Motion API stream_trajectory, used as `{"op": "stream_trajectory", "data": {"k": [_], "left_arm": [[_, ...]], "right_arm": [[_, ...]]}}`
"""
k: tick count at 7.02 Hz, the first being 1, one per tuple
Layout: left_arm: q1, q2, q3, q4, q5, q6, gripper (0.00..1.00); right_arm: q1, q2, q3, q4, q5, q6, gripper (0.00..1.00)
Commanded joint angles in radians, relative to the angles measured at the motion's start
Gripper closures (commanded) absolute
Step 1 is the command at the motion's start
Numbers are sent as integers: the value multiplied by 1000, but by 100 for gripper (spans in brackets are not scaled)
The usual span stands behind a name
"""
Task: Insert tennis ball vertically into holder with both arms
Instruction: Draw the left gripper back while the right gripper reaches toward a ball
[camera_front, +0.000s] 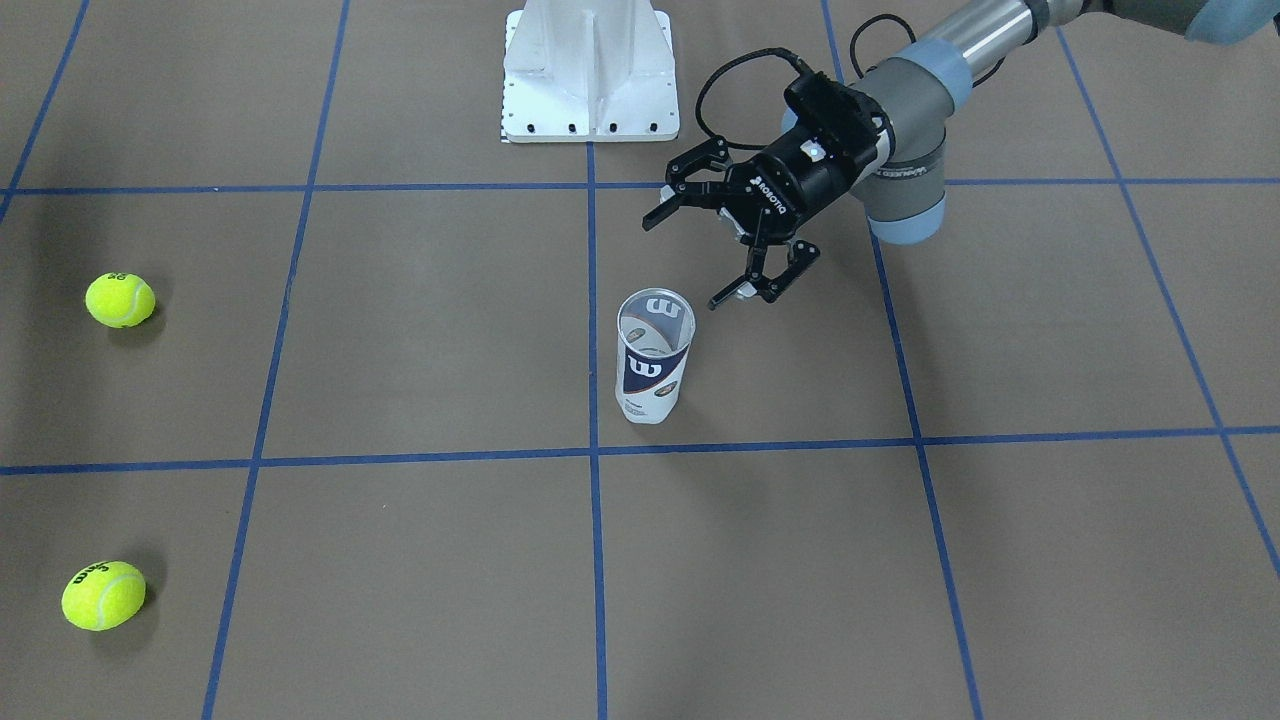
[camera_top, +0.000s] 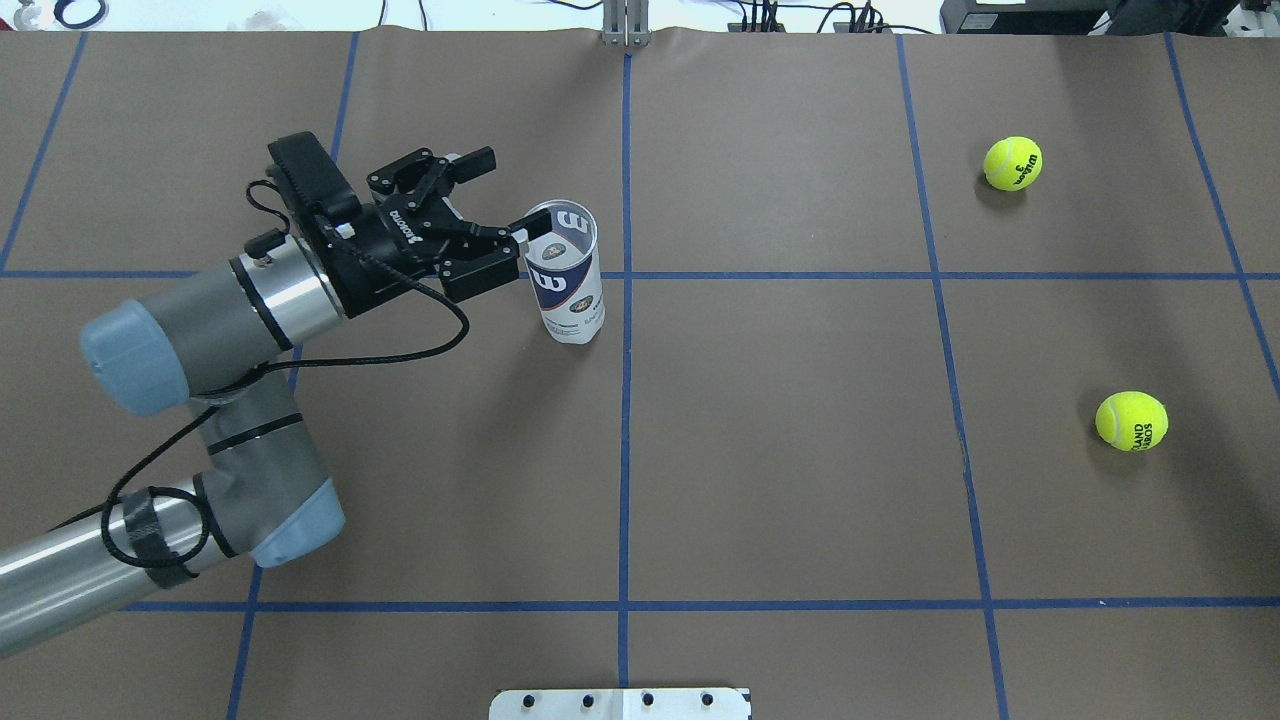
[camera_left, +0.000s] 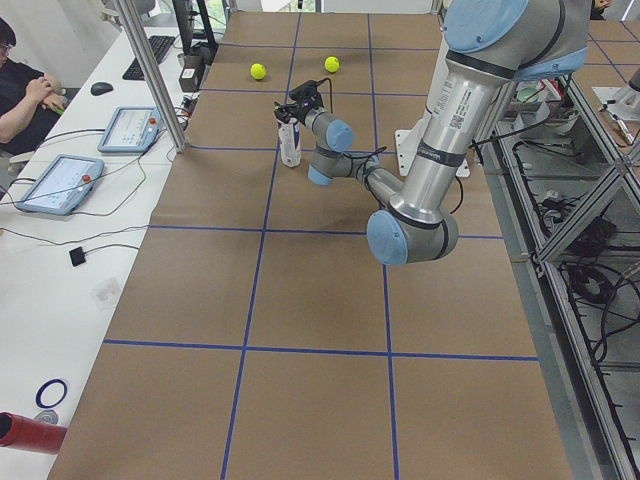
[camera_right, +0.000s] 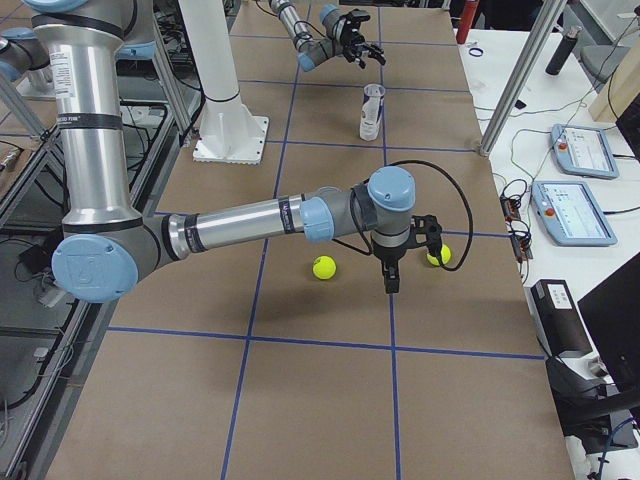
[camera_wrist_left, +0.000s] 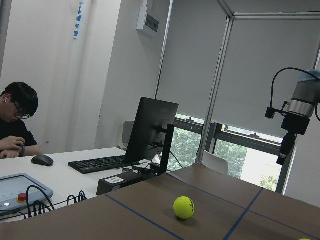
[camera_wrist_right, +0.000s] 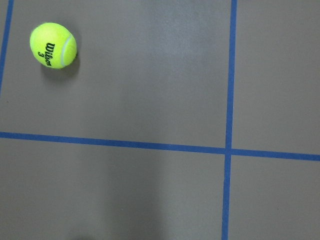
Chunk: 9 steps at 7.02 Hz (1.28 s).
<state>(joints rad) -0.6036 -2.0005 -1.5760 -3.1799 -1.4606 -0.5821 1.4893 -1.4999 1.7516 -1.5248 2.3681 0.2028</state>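
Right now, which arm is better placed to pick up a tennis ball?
The right. The right gripper hangs pointing down close to the ball nearer the robot and the ball farther out; the left gripper stands open beside the holder, across the table from both.

Left hand (camera_top: 505, 195) level, fingers spread wide; right hand (camera_right: 390, 270) straight down, also open wide.

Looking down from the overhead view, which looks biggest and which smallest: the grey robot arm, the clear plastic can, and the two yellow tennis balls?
1. Grey robot arm, by far.
2. Clear plastic tennis-ball can.
3. Yellow tennis balls: the nearer one looks slightly bigger than the farther one, probably only from nearness to the camera, so I leave them unranked.
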Motion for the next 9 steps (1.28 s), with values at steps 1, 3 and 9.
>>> {"op": "stream_trajectory", "data": {"k": [1,3,9], "left_arm": [[-121,179,-62,46,-176,-42,1],[-131,239,-49,49,-265,-184,1],[-125,233,16,48,-267,-248,1]], "right_arm": [[-18,12,17,6,43,178,1],[-105,10,26,12,22,242,0],[-481,-152,51,390,-133,621,0]]}}
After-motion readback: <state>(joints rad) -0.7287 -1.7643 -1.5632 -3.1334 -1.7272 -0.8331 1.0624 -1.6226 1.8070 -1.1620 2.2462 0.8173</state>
